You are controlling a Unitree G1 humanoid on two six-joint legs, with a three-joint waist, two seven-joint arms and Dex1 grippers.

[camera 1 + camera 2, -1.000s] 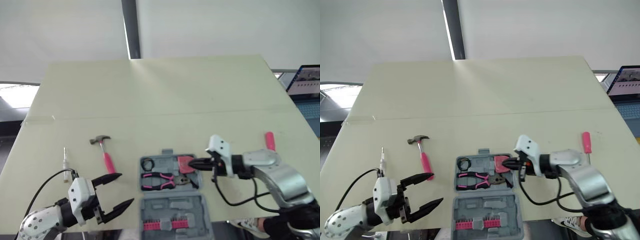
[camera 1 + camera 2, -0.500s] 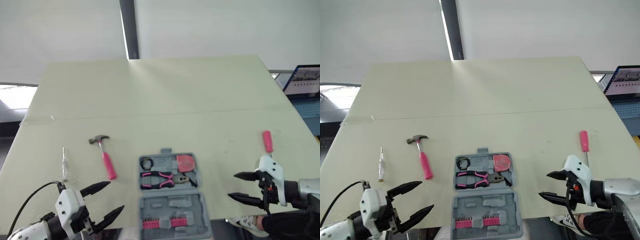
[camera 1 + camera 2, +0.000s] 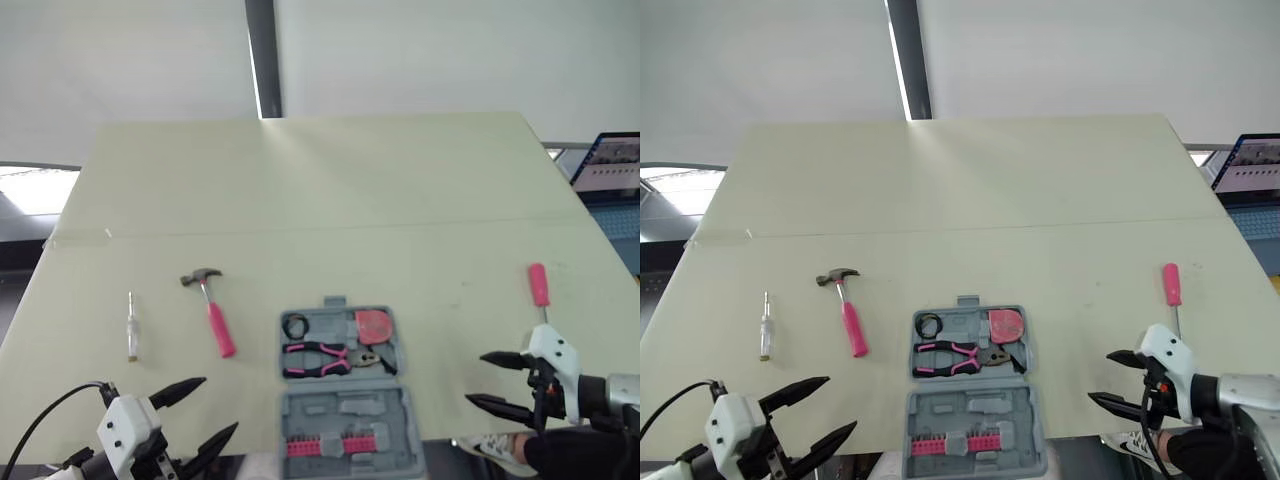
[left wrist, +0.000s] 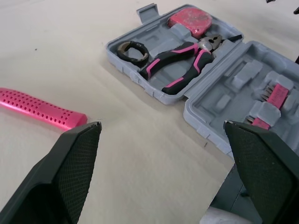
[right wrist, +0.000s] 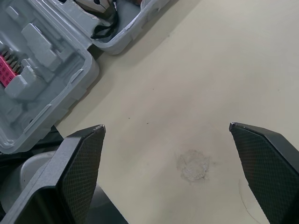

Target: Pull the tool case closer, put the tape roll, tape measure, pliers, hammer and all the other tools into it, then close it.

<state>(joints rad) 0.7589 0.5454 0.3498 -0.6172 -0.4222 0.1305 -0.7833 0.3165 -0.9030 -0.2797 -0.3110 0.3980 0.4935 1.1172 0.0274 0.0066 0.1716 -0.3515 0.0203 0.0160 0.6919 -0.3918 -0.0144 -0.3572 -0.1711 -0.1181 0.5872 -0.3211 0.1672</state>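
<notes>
Both wide, empty: left claw (image 3: pixel 220 403), right claw (image 3: pixel 475 378) at pale table (image 3: pixel 300 190) near edge; white wall (image 3: pixel 450 50) behind

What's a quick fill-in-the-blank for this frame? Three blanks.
The tool case holds the tape roll, tape measure and ___.
The hammer lies on the table to the case's ___.
The left gripper and right gripper both stand ___.
Missing: pliers, left, open.

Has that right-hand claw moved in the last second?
Yes. The right gripper was at the tape measure in the tool case; it has pulled away to the robot's right, off the case, open.
</notes>
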